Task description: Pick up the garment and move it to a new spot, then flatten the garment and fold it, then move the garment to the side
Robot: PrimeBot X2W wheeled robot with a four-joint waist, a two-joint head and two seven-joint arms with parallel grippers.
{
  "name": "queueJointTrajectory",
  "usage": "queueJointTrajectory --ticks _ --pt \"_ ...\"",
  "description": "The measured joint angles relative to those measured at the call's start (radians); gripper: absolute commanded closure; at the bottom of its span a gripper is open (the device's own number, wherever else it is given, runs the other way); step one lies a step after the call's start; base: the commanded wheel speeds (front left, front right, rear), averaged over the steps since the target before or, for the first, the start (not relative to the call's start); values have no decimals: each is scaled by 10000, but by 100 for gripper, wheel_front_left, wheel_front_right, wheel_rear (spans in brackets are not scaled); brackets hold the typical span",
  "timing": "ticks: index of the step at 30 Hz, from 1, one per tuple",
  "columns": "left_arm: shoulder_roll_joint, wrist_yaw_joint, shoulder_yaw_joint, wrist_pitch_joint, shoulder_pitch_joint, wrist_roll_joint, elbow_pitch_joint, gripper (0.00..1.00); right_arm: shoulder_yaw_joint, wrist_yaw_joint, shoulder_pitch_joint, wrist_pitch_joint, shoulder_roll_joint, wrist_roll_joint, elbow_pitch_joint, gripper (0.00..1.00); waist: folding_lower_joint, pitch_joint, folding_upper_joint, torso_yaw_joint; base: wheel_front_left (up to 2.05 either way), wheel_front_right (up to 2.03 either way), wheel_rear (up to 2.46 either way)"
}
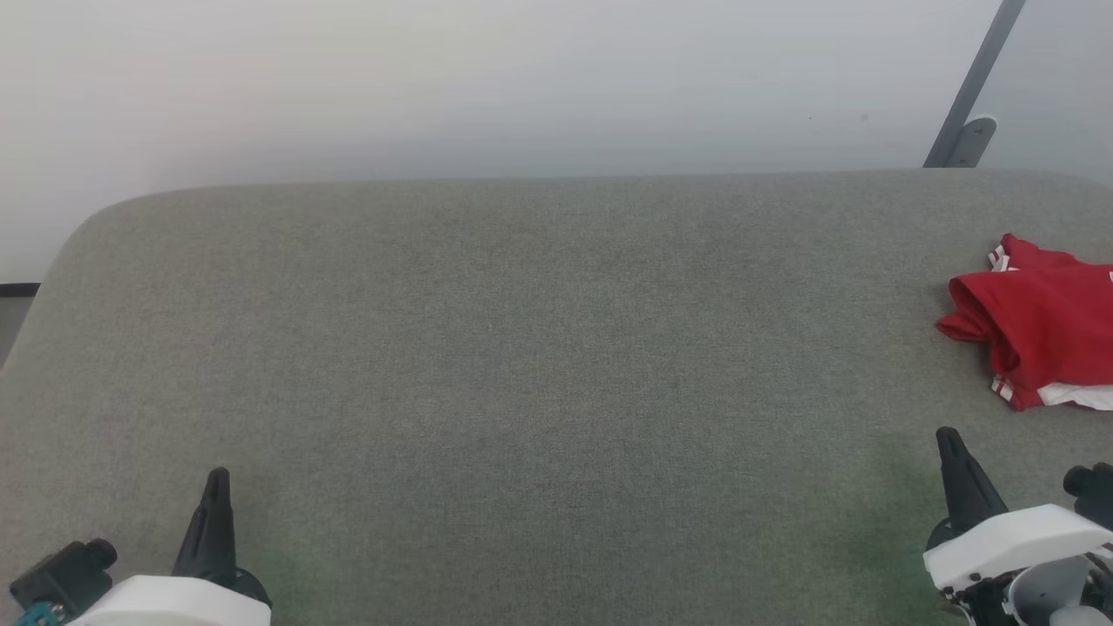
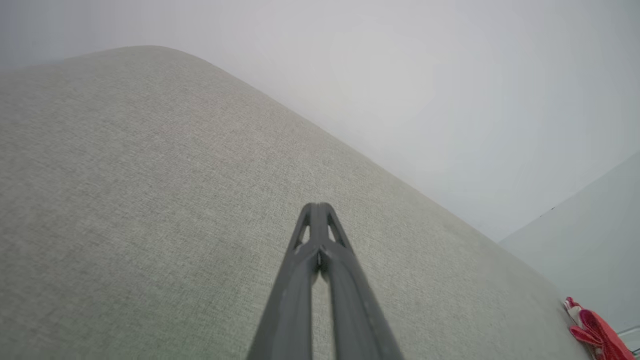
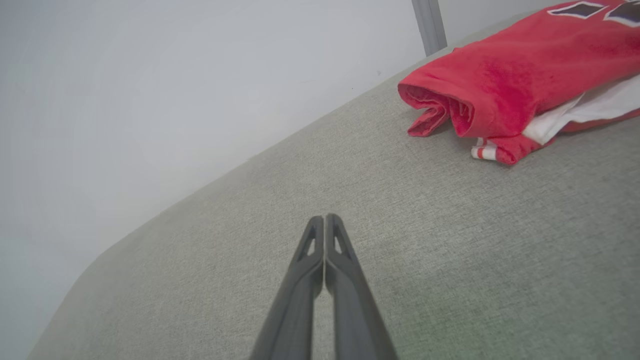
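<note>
Left gripper [image 1: 217, 476]: slim dark tapered jaws, white shell [image 1: 174, 604] at base, black cylinder [image 1: 74, 565] left of shell, teal bit [image 1: 35, 616] below. Right gripper [image 1: 946, 435]: same dark jaws, right shell [image 1: 1009, 535] white, small dark screws [image 1: 974, 578] along its lower edge. Triangular cut-outs near jaw tips.

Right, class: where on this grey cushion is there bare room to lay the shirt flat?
The middle and left of the cushion are bare, from the far edge by the wall down to the left fingers and right fingers. The right edge is crowded: the bunched red shirt lies there.
</note>
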Motion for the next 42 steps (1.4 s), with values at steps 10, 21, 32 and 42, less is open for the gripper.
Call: queueJointTrajectory --ticks 10,21,32,42 --pt "-178 0 -12 414 -196 -1241 -52 100 -25 -2 -21 272 140 1329 -96 100 0 -25 0 -12 0 0 0" --pt "-357 0 -25 807 -336 -2454 -92 100 -52 -2 -61 527 309 2623 -257 100 0 -53 0 -26 0 0 0" --pt "-558 0 -36 1150 -459 -3528 -130 100 -73 -2 -128 752 431 3774 -324 100 0 -81 0 -40 0 0 0" --pt "-662 0 -44 1430 -601 -4416 -155 100 -94 -2 -198 934 571 4732 -397 100 0 -105 0 -52 0 0 0"
